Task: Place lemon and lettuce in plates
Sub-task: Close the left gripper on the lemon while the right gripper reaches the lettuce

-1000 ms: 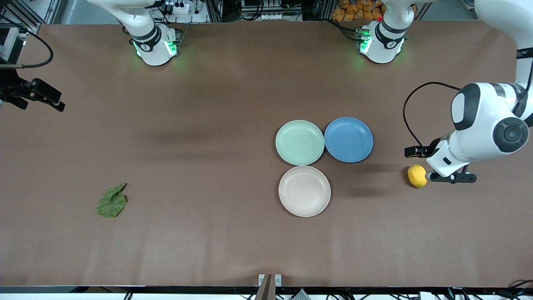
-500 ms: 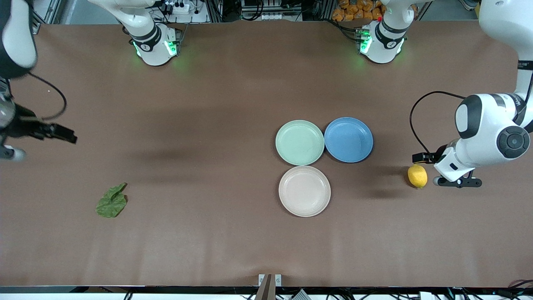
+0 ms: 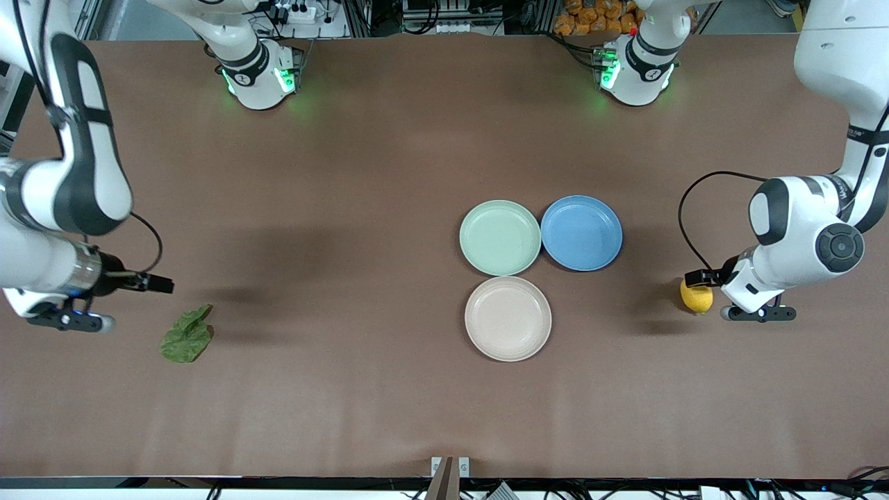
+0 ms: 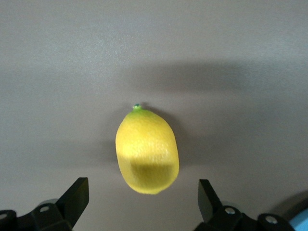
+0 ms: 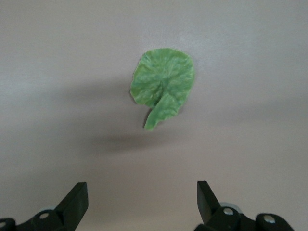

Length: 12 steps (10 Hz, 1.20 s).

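Note:
The lemon [image 3: 696, 298] lies on the table toward the left arm's end, beside the plates. My left gripper [image 3: 755, 312] hovers just beside it, open and empty. In the left wrist view the lemon [image 4: 147, 151] lies just ahead of the open left gripper [image 4: 143, 197]. The lettuce [image 3: 186, 337] lies flat toward the right arm's end. My right gripper [image 3: 68, 321] is beside it, open and empty. The right wrist view shows the lettuce [image 5: 163, 86] well ahead of the right gripper [image 5: 142, 199]. The mint green plate [image 3: 500, 237] and the beige plate [image 3: 508, 319] stand empty mid-table.
A blue plate [image 3: 581, 232] touches the mint green one, on the side toward the left arm's end. The beige plate is nearer to the front camera than both. Brown table cloth lies between the lettuce and the plates.
My right arm has swung in from the table's end and come down beside the lettuce. My left gripper has shifted a little and sunk lower by the lemon. Lemon and lettuce have not moved.

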Each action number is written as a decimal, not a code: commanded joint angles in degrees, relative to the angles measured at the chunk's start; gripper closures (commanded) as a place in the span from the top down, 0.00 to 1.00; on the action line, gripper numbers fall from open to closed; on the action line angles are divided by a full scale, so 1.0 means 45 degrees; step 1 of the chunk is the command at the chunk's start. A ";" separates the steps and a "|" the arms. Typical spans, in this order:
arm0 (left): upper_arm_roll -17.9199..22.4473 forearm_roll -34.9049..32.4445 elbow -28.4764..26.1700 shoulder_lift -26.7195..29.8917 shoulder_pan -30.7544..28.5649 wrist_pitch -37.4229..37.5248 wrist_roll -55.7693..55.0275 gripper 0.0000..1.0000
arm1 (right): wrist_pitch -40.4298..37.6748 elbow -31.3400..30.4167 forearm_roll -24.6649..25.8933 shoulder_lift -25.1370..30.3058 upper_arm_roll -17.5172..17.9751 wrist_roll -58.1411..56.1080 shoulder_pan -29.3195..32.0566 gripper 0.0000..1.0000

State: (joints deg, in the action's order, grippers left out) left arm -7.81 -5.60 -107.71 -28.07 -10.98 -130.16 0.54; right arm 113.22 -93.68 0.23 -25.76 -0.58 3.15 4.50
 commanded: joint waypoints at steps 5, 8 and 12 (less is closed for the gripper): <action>-0.0082 -0.0317 0.0068 -0.1202 -0.0119 -0.1155 -0.0061 1.00 | 0.3896 0.0154 0.0164 -0.3257 0.0110 -0.1247 0.1051 0.91; -0.0101 -0.0298 0.0322 -0.1399 -0.0100 -0.1174 0.0036 0.00 | 0.4449 0.0330 0.0125 -0.3827 0.0110 -0.1248 0.1051 0.82; -0.0218 -0.0104 0.0770 -0.1087 0.0076 -0.1096 -0.0099 0.00 | 0.4585 0.0564 0.0105 -0.4061 0.0149 -0.1248 0.1031 0.25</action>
State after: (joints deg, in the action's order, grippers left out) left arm -8.27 -5.61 -105.35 -33.86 -10.75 -135.21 0.54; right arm 133.62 -93.07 0.45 -42.57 -0.39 -2.05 8.90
